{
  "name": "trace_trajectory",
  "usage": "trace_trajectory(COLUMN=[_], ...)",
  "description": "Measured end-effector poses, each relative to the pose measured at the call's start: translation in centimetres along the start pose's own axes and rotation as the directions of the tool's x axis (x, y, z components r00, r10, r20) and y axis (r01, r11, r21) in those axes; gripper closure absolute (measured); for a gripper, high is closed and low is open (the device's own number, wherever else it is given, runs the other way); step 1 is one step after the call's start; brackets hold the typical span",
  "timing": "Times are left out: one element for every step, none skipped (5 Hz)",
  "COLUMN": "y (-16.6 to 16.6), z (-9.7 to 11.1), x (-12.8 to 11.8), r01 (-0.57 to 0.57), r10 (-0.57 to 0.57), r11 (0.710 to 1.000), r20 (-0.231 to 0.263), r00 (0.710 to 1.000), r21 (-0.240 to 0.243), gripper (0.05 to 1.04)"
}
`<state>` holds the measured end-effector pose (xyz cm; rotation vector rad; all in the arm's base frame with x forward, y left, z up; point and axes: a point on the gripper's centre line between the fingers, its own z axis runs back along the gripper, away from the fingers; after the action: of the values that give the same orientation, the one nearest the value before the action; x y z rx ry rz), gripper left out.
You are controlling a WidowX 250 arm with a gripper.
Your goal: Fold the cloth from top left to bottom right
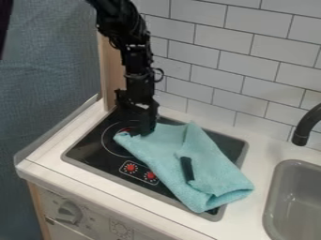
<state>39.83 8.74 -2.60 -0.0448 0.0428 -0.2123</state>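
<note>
"Where does the cloth lie?"

"The teal cloth [156, 152] lies rumpled across my cooktop [87, 152], slanting from its left burner to beyond its right side, where layers bunch over the white counter [258, 161]. A dark, narrow piece [187, 169] rests on it."

"And you?"

"My gripper [139, 131] is down at the cloth's upper left corner, with a bit of teal poking out beside it. I can't tell whether it stands apart, together or clamped on the fabric (awkward to admit about my own hand). My black arm [134, 61] comes in from the top, left of centre."

"What's around the cloth?"

"On the cooktop's glossy black face, two red knobs [130, 167] sit just beside its lower left edge. To the right, a grey sink [273, 192] is set into the counter, with a black faucet [304, 129] above it."

"And the room?"

"White tiles [219, 79] in staggered rows behind, a pale wooden panel [108, 70] at their left end, then blue-grey fabric [50, 93] hanging farther left. Below the counter's front edge there's a big dial [67, 212]."
</note>
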Motion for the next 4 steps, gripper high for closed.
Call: trace_trajectory(y=[0.36, 0.77, 0.76, 0.85], z=[-0.20, -0.21, -0.24, -0.20], x=[0.40, 0.86, 0.95, 0.93], r01=[-0.024, -0.018, -0.017, -0.018], r10=[0.024, 0.016, 0.015, 0.016], r11=[1.000, 0.999, 0.999, 0.999], r20=[0.009, 0.037, 0.042, 0.042], r00=[1.000, 0.999, 0.999, 0.999], r21=[0.014, 0.044, 0.047, 0.048], gripper=[0.142, 0.442, 0.726, 0.883])
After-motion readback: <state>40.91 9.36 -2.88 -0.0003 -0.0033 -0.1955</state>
